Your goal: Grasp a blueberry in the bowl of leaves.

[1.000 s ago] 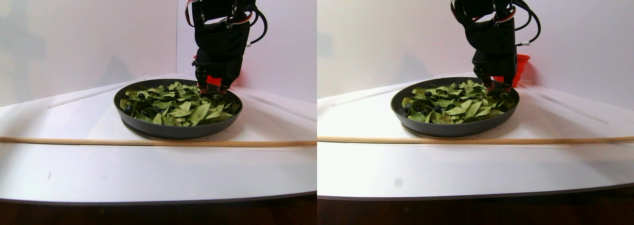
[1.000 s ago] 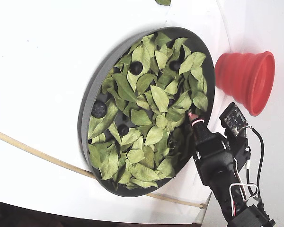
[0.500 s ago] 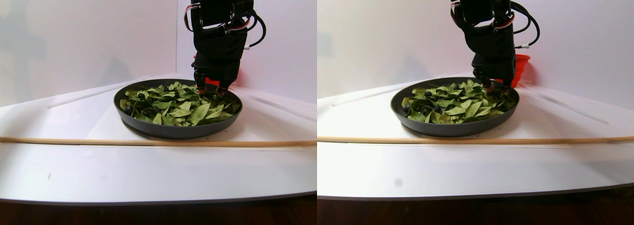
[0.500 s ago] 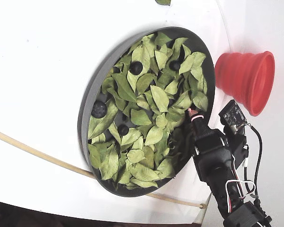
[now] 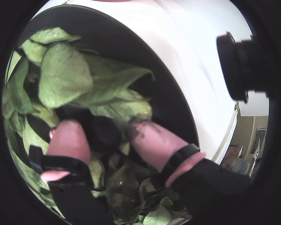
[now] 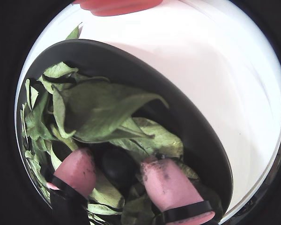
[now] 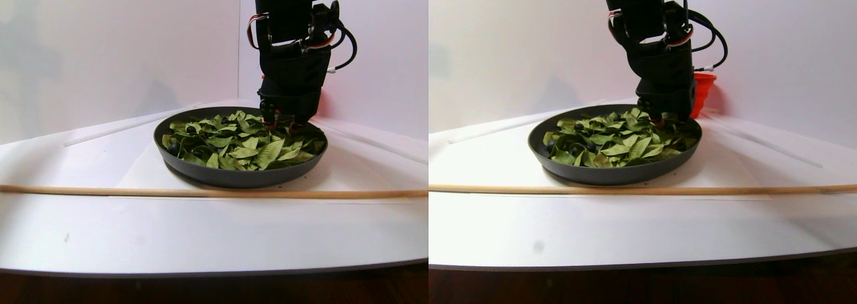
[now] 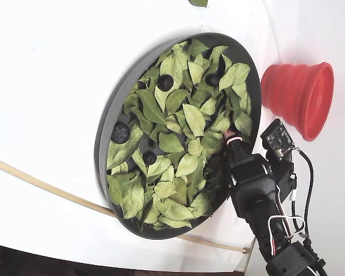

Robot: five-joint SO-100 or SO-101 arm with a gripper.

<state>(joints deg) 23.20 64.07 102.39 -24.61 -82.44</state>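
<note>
my arm reaching steeply down, claw [image 6: 119, 176] low at the end of it, pink fingertips [image 5: 70, 138] parted in both wrist views, dark smudges on the right-hand pad, black wrist housing with loose cables above in the stereo pair view

Past my work sits 1 red ribbed cup [image 8: 299, 98] standing upright on the white table [image 8: 46, 69]; a thin wooden stick [image 7: 201, 192] crosses the front.

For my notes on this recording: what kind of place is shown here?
Probably an indoor tabletop robot test setup: a white board surface, a plain pale wall, and a staged dark grey round bowl of green leaves.
</note>
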